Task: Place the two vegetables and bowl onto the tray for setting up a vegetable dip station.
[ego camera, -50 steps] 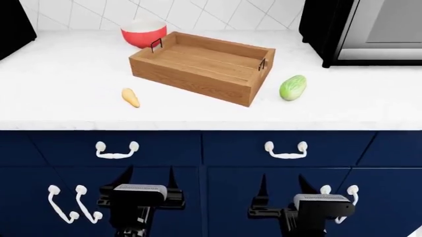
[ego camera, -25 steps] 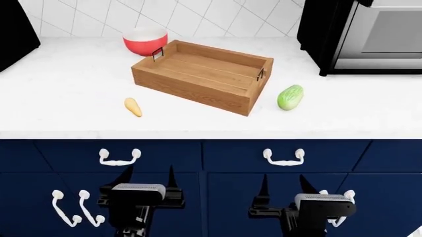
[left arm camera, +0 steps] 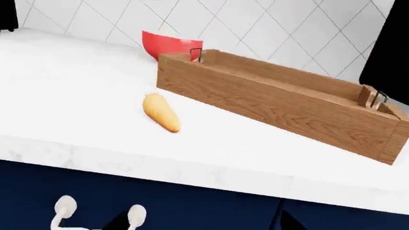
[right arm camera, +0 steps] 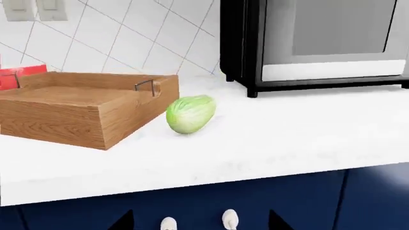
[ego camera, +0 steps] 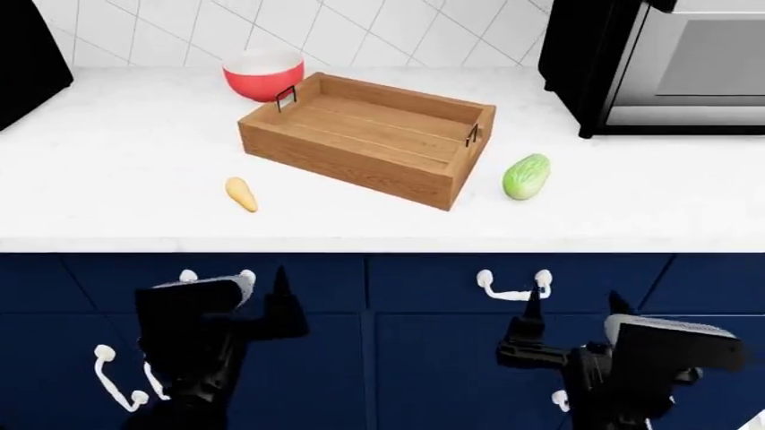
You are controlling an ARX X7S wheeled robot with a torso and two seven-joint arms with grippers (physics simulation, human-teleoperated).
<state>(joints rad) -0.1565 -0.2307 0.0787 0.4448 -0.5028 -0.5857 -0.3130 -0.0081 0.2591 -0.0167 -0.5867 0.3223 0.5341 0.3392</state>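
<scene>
On the counter [ego camera: 107, 143], the carrot [ego camera: 240, 194] lies at the tray's [ego camera: 347, 157] eight o'clock, the bowl [ego camera: 263, 73] touching its eleven o'clock corner, the napa cabbage at three. Left gripper [ego camera: 245, 291] and right gripper [ego camera: 574, 309] hang low, fingers spread, empty. Risk: either round vegetable may roll off when nudged. The right wrist view shows the napa cabbage's leafy striping.

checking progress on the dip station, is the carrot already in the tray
No, the carrot lies on the white counter in front of the tray, whose plank floor is bare in the head view.
</scene>
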